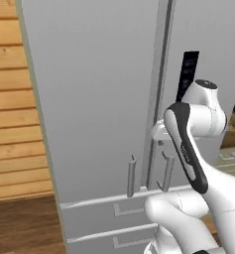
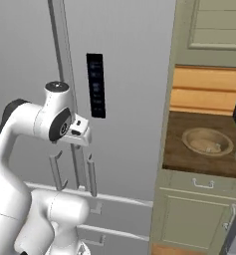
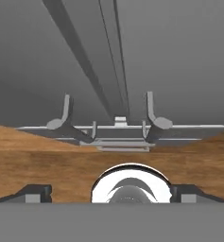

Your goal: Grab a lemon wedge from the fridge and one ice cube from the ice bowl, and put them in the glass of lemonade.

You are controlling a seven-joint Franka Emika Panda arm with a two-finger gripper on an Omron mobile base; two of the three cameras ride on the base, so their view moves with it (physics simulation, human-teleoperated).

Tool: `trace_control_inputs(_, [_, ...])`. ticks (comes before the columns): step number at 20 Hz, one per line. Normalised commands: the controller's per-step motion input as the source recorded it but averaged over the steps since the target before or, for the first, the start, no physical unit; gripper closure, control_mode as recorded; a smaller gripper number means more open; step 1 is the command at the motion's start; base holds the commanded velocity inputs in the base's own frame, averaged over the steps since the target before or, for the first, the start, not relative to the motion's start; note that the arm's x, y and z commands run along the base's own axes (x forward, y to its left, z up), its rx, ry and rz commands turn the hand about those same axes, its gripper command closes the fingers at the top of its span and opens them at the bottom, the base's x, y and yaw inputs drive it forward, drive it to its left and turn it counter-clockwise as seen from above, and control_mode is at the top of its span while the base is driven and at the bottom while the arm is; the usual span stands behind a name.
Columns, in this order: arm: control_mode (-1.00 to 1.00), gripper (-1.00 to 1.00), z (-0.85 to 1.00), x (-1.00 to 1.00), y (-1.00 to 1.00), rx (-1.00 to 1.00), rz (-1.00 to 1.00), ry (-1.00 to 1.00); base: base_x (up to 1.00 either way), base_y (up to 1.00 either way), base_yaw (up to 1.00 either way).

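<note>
1. A tall grey metal fridge (image 1: 94,99) with both doors shut stands straight ahead of the robot. A narrow vertical seam runs between the two doors.
2. Two vertical bar handles (image 1: 132,176) sit on either side of the seam, and their lower ends show just above the drawers.
3. A narrow black panel (image 2: 95,85) is set in the right-hand door, above the handles.
4. Two grey drawers (image 1: 114,211) with small flat pulls lie below the doors, both closed.
5. The white arm with dark joints rises in front of the fridge and bends forward at about handle height. Its hand reaches toward the seam between the doors.
6. The claw (image 3: 116,194) shows as two small dark tips at the bottom of the hand view, set well apart and open, with nothing between them. It points down the fridge front toward the handles and the wooden floor (image 3: 47,156).
7. To the right of the fridge, a dark wooden countertop (image 2: 189,154) tops beige-green cabinets. A round, shallow tan bowl (image 2: 207,142) with a thick rim rests on it.
8. Pale wooden planks (image 1: 10,99) cover the wall left of the fridge.
</note>
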Motion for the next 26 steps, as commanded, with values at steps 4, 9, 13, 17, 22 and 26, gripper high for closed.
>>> trace_control_inputs(4, [1.00, -1.00, 0.00, 0.00, 0.00, 0.00, 0.00, 0.00, -0.04, -1.00, 0.01])
trace_control_inputs(9, [1.00, -1.00, 0.00, 0.00, 0.00, 0.00, 0.00, 0.00, 0.00, -1.00, 0.02])
trace_control_inputs(13, [1.00, -1.00, 0.00, 0.00, 0.00, 0.00, 0.00, 0.00, 0.00, -1.00, 0.02])
trace_control_inputs(17, [1.00, -1.00, 0.00, 0.00, 0.00, 0.00, 0.00, 0.00, 0.16, -0.91, 0.02])
trace_control_inputs(22, [1.00, -1.00, 0.00, 0.00, 0.00, 0.00, 0.00, 0.00, 0.77, -0.52, 0.08])
trace_control_inputs(26, [1.00, -1.00, 0.00, 0.00, 0.00, 0.00, 0.00, 0.00, 0.98, 0.00, 0.04])
